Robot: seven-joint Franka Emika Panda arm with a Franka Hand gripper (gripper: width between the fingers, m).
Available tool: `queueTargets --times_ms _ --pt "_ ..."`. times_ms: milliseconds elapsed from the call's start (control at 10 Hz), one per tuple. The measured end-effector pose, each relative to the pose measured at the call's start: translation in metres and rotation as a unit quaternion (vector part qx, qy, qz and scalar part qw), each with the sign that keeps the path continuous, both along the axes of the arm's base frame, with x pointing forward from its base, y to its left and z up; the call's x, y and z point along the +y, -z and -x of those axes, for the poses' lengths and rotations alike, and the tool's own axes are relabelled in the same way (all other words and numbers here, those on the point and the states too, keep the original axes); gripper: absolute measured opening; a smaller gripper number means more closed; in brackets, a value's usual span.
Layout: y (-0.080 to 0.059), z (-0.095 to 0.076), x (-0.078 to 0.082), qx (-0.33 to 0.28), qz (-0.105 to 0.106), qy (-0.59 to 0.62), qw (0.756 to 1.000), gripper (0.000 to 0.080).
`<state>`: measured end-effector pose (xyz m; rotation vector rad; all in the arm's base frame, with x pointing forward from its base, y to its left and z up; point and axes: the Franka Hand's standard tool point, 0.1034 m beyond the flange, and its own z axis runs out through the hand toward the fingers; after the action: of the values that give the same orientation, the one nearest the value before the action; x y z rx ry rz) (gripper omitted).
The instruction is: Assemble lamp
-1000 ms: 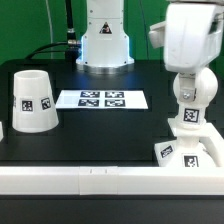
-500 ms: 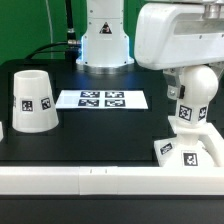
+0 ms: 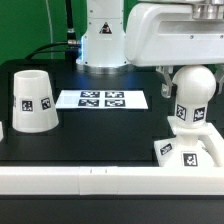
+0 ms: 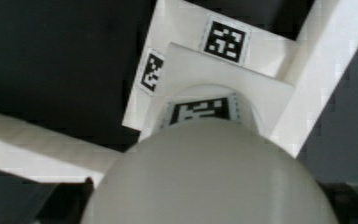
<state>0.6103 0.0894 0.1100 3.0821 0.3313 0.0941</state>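
The round-headed bulb (image 3: 192,98) stands upright on the flat square base (image 3: 196,152) at the exterior view's right, by the front wall. My gripper (image 3: 192,84) hangs from the white arm above and sits around the bulb's head, its jaws closed on it. In the wrist view the bulb's head (image 4: 202,175) fills the space between the fingers, with my gripper (image 4: 197,205) around it and the tagged base (image 4: 229,60) beyond. The tapered shade (image 3: 33,100) stands alone at the exterior view's left.
The marker board (image 3: 102,99) lies flat at the table's middle back. A white rail-like border wall (image 3: 90,180) runs along the front edge. The arm's pedestal (image 3: 103,45) stands at the back.
The arm's white wrist body has swung toward the exterior view's left and now covers more of the upper right. The bulb stays upright on the base, its head more exposed.
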Motion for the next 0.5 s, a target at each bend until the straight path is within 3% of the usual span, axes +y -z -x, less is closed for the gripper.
queueTargets --times_ms 500 --pt "0.0014 0.0056 -0.0044 0.003 -0.032 0.226 0.974 0.0579"
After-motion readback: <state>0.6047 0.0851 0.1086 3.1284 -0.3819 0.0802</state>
